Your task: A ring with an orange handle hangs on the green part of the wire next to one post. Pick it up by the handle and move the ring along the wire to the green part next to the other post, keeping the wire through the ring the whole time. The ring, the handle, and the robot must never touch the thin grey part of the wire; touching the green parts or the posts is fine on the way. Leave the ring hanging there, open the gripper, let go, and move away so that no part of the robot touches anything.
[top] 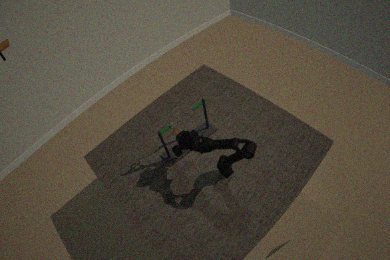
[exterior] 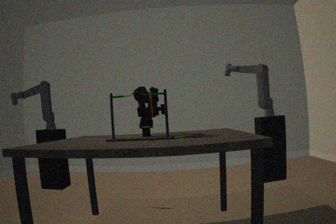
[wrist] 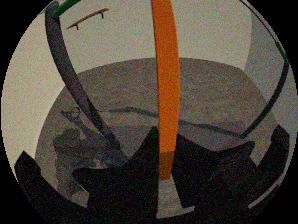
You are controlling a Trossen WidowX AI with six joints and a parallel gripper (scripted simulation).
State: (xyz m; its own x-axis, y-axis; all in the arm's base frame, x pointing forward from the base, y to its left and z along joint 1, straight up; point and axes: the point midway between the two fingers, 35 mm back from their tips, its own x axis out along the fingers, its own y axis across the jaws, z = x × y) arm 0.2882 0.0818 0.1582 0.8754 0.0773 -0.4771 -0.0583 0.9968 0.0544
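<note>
The orange handle (top: 176, 131) (exterior: 152, 107) (wrist: 168, 90) stands upright between the fingers of my gripper (wrist: 158, 130), which is shut on it. The ring is a faint thin outline above the handle, at the inner end of the green part (top: 165, 130) (exterior: 160, 93) (wrist: 65, 7) beside one post (top: 164, 145) (exterior: 166, 115) (wrist: 75, 85). Whether it touches the wire is too small to tell. The other green part (top: 198, 106) (exterior: 118, 97) is by the other post (top: 205, 115) (exterior: 112, 118) (wrist: 270, 105). The thin grey wire is faint between them. The ring is out of the wrist view.
The posts stand on a dark base on the table (top: 266, 127) (exterior: 71, 146). My arm (top: 221, 143) reaches in from one side, with its shadow on the table. Two grey arms (exterior: 47, 101) (exterior: 262, 86) stand on black pedestals behind the table.
</note>
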